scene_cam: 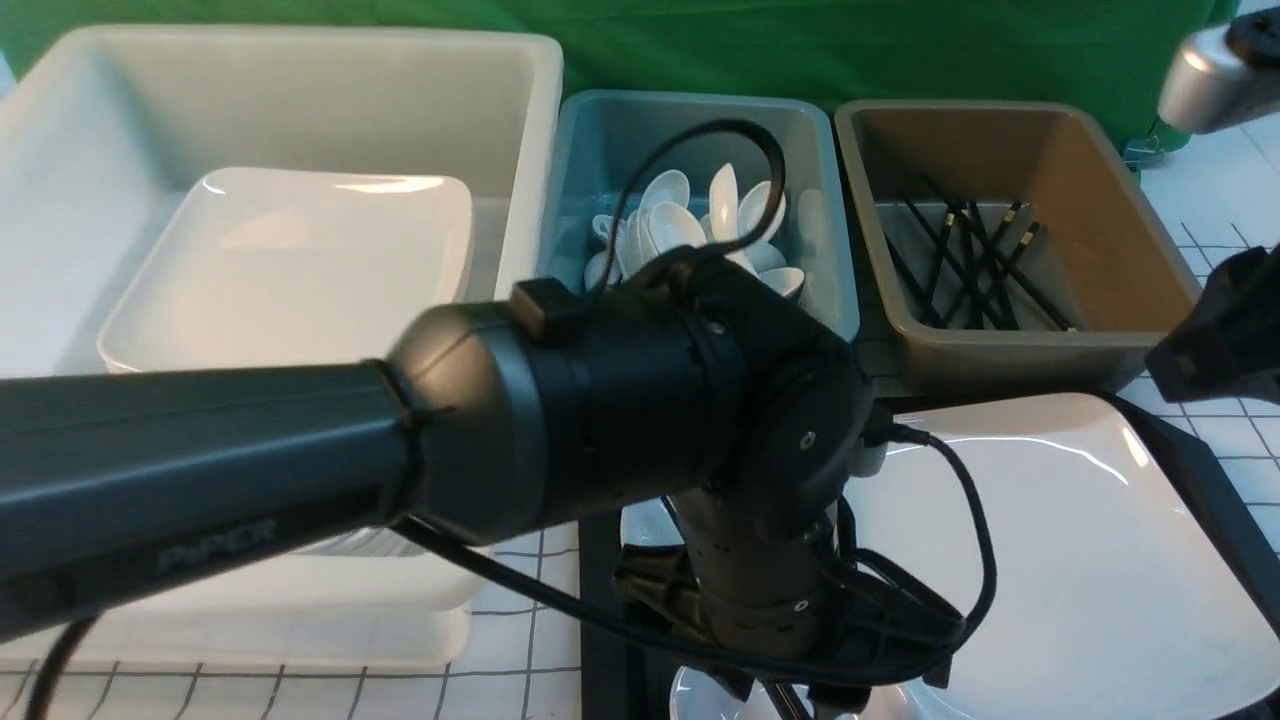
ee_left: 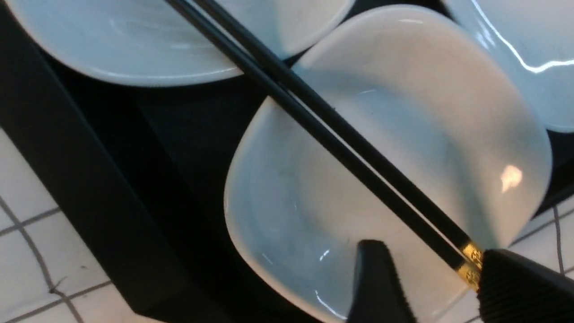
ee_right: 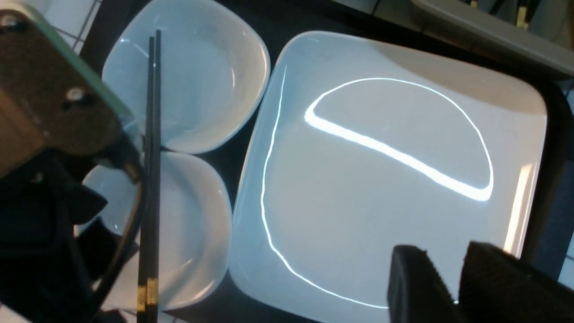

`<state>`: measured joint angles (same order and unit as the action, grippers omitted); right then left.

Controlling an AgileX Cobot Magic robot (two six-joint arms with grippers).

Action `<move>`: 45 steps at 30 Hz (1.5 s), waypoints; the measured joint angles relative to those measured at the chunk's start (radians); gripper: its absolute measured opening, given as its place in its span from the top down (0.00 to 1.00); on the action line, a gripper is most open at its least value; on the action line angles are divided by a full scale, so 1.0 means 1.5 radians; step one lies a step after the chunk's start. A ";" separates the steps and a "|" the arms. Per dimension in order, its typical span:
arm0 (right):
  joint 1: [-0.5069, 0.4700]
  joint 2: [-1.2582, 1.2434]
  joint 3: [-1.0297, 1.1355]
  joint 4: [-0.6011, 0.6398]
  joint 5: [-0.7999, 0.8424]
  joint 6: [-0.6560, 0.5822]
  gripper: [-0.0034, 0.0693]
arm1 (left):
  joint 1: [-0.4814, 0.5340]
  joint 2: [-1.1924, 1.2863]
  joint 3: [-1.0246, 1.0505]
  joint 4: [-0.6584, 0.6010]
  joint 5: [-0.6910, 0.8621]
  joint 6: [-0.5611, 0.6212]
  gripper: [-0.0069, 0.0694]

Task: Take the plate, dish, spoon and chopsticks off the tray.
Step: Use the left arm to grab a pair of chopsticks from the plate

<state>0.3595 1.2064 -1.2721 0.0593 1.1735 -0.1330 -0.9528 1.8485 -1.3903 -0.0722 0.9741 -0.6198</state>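
The black chopsticks (ee_left: 314, 116) lie side by side across two small white dishes (ee_left: 426, 112) (ee_left: 134, 40) on the black tray (ee_left: 112, 179). My left gripper (ee_left: 430, 251) stands open low over the nearer dish, and one finger (ee_left: 524, 287) touches the chopsticks' gold-banded ends. The large white plate (ee_right: 381, 188) fills the rest of the tray (scene_cam: 1215, 490). Above the plate's outer edge hangs my right gripper (ee_right: 444, 249), open by a narrow gap with nothing between its fingers. I see no spoon on the tray.
Beyond the tray stand three bins: a big white one (scene_cam: 520, 150) holding a square plate, a teal one (scene_cam: 815, 200) with white cutlery, and a brown one (scene_cam: 1130, 200) with several black sticks. My left arm (scene_cam: 600, 420) reaches across the front view.
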 joint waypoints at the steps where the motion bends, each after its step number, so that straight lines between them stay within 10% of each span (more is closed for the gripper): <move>1: 0.000 -0.009 0.002 0.000 0.000 0.001 0.71 | 0.000 0.009 0.000 -0.003 -0.008 -0.009 0.35; 6: 0.000 -0.043 0.002 0.000 -0.010 0.001 0.70 | 0.000 0.048 0.000 -0.021 -0.041 -0.039 0.16; 12: 0.000 -0.048 0.004 0.000 -0.010 0.001 0.69 | 0.000 0.079 0.000 -0.032 -0.046 -0.065 0.17; 27: 0.000 -0.048 0.005 0.000 -0.012 0.001 0.68 | 0.000 0.101 0.000 -0.058 -0.029 -0.051 0.79; 45: 0.000 -0.049 0.005 0.000 -0.020 0.001 0.67 | 0.009 0.059 -0.099 -0.091 0.018 0.066 0.79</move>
<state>0.3595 1.1335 -1.2648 0.0593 1.1428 -0.1320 -0.9392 1.9375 -1.5381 -0.2092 1.0009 -0.5206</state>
